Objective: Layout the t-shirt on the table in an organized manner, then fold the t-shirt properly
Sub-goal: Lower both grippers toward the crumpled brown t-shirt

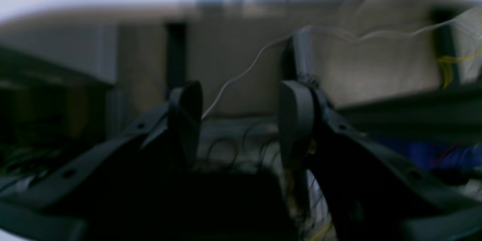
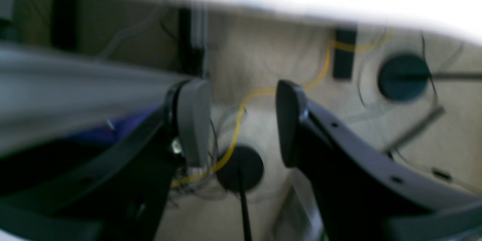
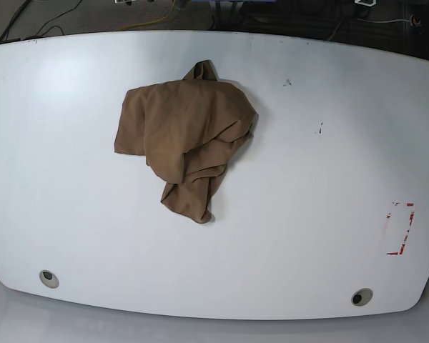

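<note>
near edge: the surface (image 3: 286, 236) is glossy white with rounded corners; two round grey holes sit close to its near rim, one at the left (image 3: 48, 278), one at the right (image 3: 361, 296).
right side: a red dashed rectangle mark (image 3: 400, 229) lies near the right rim, well apart from the cloth.
middle: the t-shirt (image 3: 186, 139) lies crumpled in a tan-brown heap, left of centre and toward the far half; a narrow twisted part trails toward the near side and a small peak pokes up at its far end. It is not laid out flat, and nothing touches it.
specks: small black marks (image 3: 319, 129) dot the bare white to the right of the cloth.
far edge: cables and dark floor show beyond the far rim.
arms: only the tips of both arms show at the far edge of the base view.
left claw (image 1: 239, 120): released, the two fingers stand apart with nothing between them; behind them is a blurred beige floor, a white cable and dark frame parts.
right claw (image 2: 243, 120): released, fingers apart and holding nothing; behind them is blurred floor with a yellow cable and round dark discs.
</note>
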